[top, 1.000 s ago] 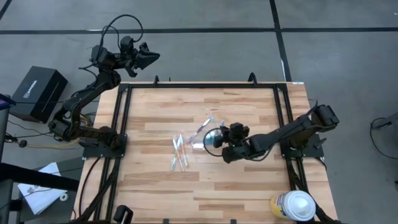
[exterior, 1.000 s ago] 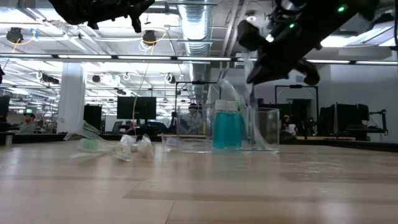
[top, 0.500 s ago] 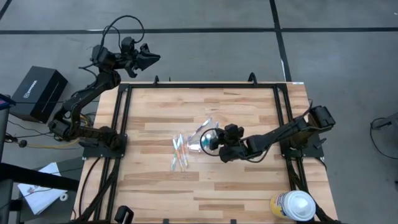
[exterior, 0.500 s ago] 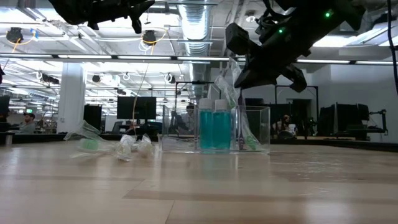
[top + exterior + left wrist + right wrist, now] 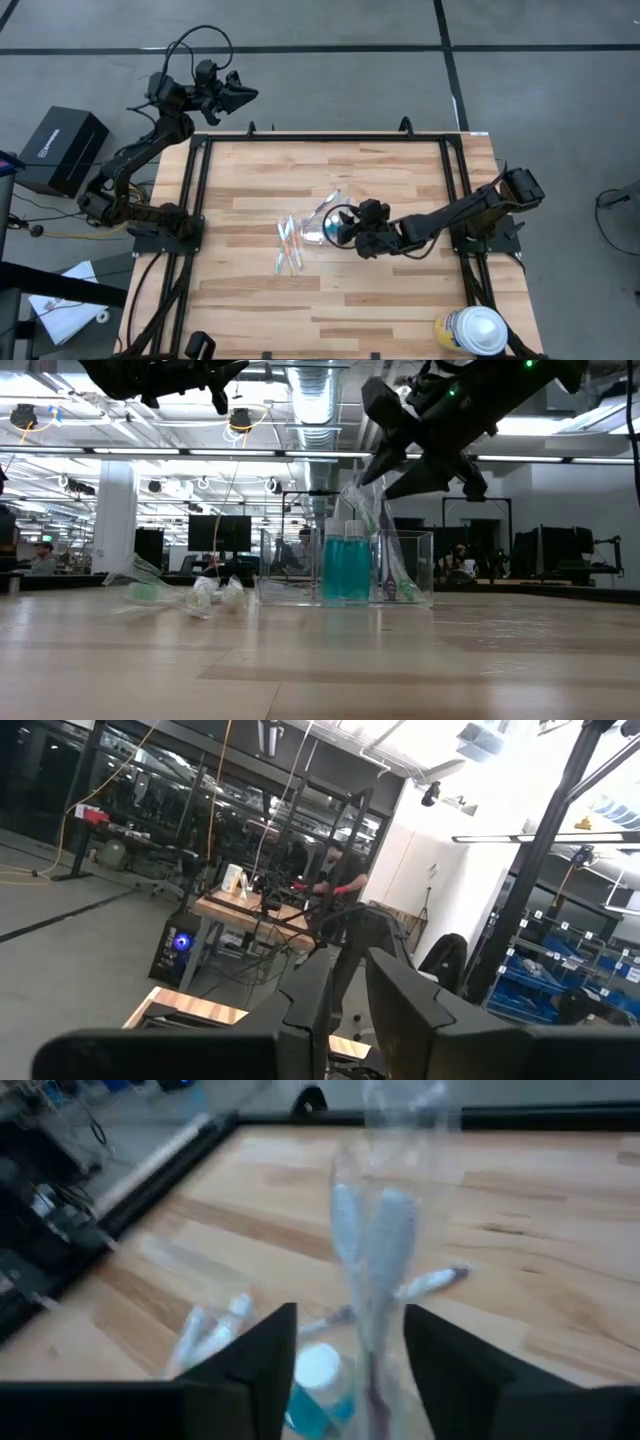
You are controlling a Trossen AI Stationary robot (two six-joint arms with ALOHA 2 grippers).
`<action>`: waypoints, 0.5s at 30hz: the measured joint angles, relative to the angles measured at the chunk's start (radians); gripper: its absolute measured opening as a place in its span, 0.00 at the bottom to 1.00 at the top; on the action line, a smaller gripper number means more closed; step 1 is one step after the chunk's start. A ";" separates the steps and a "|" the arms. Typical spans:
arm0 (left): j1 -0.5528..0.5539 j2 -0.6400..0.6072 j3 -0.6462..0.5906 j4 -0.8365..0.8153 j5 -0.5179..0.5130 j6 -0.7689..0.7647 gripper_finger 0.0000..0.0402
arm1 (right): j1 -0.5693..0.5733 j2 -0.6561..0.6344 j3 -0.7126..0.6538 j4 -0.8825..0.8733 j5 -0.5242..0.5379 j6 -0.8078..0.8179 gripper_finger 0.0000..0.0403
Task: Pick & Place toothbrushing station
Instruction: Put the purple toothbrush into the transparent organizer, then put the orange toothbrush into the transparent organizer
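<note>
A clear plastic box (image 5: pixel 300 570) stands on its base mid-table, also seen from above as the clear box (image 5: pixel 322 232). In it stand two bottles of teal liquid and wrapped toothbrushes (image 5: pixel 385 545). My right gripper (image 5: pixel 425 465) hangs just above the box, open. Its fingers stand on either side of the upright wrapped toothbrushes (image 5: pixel 375 1250); whether they touch the wrapper I cannot tell. More wrapped toothbrushes (image 5: pixel 288 245) lie flat on the wood to the box's left. My left gripper (image 5: pixel 243 95) waits raised beyond the table's far left corner, its fingers a narrow gap apart around nothing (image 5: pixel 345 985).
A large white-and-yellow round container (image 5: pixel 472 330) stands at the near right corner. A black box (image 5: pixel 62 150) sits on the floor left of the table. Black frame rails (image 5: pixel 195 200) run along the table's sides. Bare wood lies near and far of the clear box.
My right gripper has shifted a little toward the table's left edge, tipped, and opened, letting go of the wrapped toothbrush, which now stands leaning in the clear box. The box with its bottles has slid slightly toward the left.
</note>
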 joint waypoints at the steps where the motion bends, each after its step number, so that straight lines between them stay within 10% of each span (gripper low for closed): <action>1: 0.000 0.000 0.000 0.000 0.000 0.000 0.15 | 0.000 -0.010 -0.001 -0.024 -0.009 -0.001 0.46; 15: 0.000 0.000 0.000 -0.009 0.040 0.000 0.15 | -0.009 -0.256 -0.001 -0.082 0.061 -0.181 0.58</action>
